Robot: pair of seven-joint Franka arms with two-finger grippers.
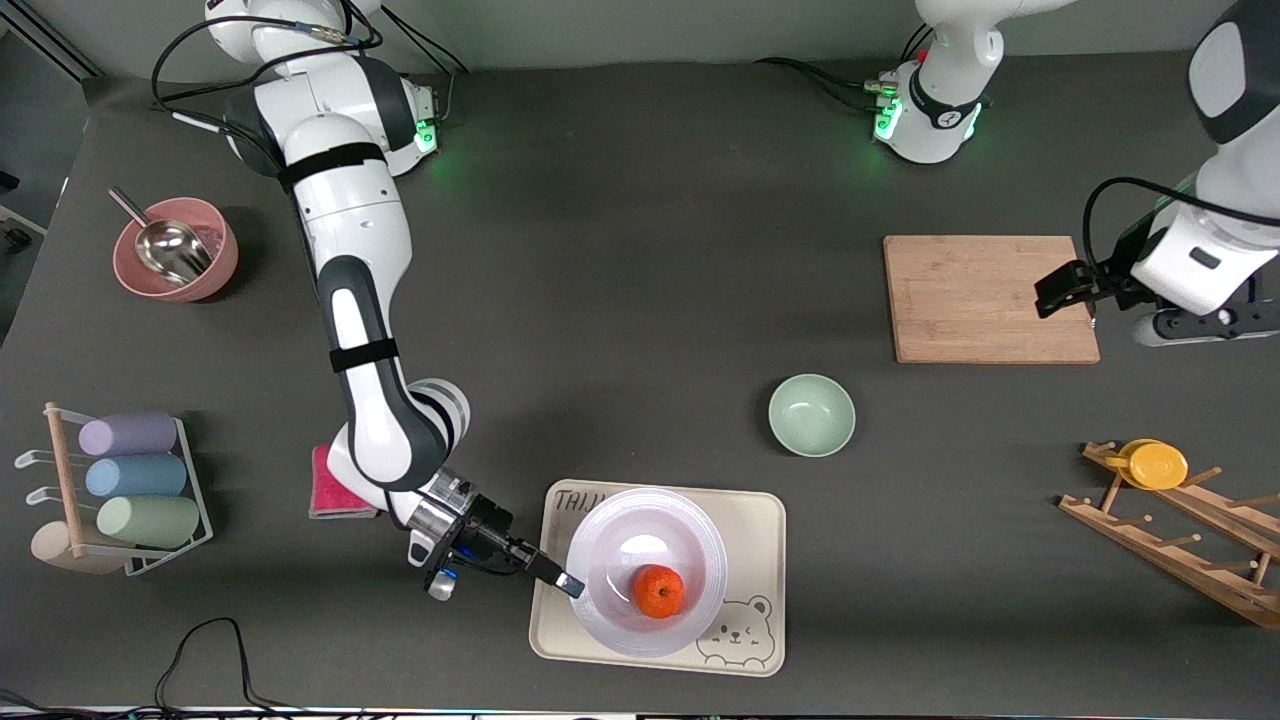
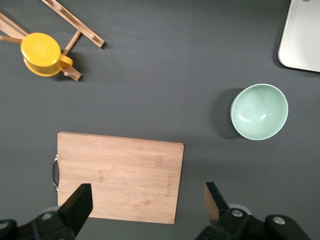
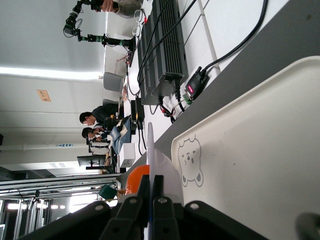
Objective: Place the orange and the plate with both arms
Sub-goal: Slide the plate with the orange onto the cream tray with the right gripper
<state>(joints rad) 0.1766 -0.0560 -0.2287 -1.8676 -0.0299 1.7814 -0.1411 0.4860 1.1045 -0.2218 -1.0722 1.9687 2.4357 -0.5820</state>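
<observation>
Dark grey matting covers the table (image 1: 640,250) under both arms. Low near the front camera, the right gripper (image 1: 568,583) has its fingers pressed together on the rim of the plate (image 1: 646,570), pinching it at the edge toward the right arm's end. Glossy white with a faint lilac tint, round and shallow, the plate is held up above the tray (image 1: 755,540), its rim seen thin and edge-on in the right wrist view. On it sits the orange (image 1: 659,591), small, bright, dimpled end up. From its base the right arm stretches long toward the front camera, elbow bent, wrist nearly level. Over the edge of the board (image 1: 985,297) waits the left gripper (image 2: 147,202), fingers spread, holding nothing. Between board and tray stands a green bowl (image 1: 811,414).
</observation>
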